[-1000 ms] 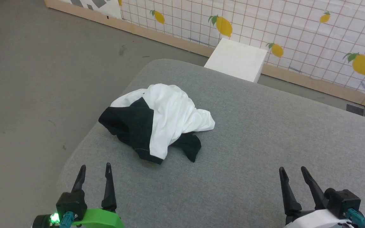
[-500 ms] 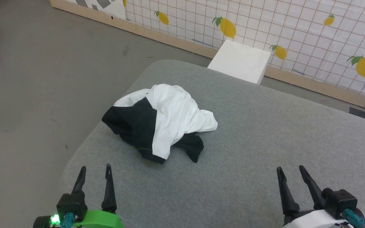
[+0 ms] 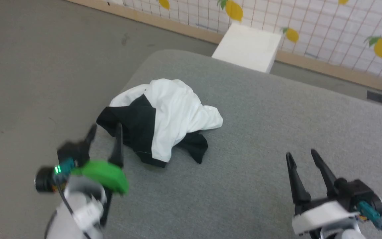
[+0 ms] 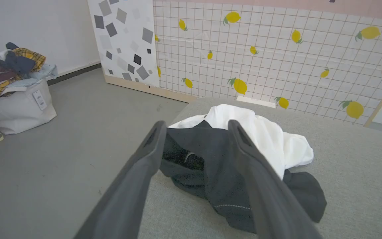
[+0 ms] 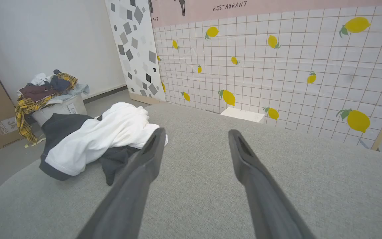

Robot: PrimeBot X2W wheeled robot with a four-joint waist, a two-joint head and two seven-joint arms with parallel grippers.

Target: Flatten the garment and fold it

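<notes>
Far left, left wrist view: a pale laundry bag (image 4: pixel 15 109) heaped with mixed clothes stands on the grey floor (image 4: pixel 88 132), well apart from the table.

Left gripper (image 3: pixel 105 127): blurred in the head view, over the table's left edge. Its two dark fingers are spread wide with nothing between them. In its own wrist view the left gripper (image 4: pixel 196 123) points at the black part of the shirt, which shows through the gap between the fingers. In the head view one fingertip (image 3: pixel 118 127) overlaps the black sleeve fabric. It does not touch.

The garment (image 3: pixel 174 109) lies crumpled in a heap on the grey padded table (image 3: pixel 277 116), on the left half of the top and toward its far rounded corner. The white body is bunched on top. One black sleeve is folded over the left side, and a second black piece pokes out at the near right. Not flattened, not folded. From the left wrist, the garment (image 4: pixel 264 132) has white cloth mounded behind the black. From the right wrist, the garment (image 5: pixel 104 132) sits to the left, with the laundry bag (image 5: pixel 58 106) behind it.

Behind the table, middle: a white box (image 3: pixel 247 46) on the floor against a tiled panel printed with lemons (image 3: pixel 327 30).

Right gripper (image 3: pixel 300 153): low right in the head view, over bare table, well apart from the shirt. Its fingers are fully parted and hold nothing. In its wrist view the right gripper (image 5: pixel 197 132) has grey table surface between the fingers.
</notes>
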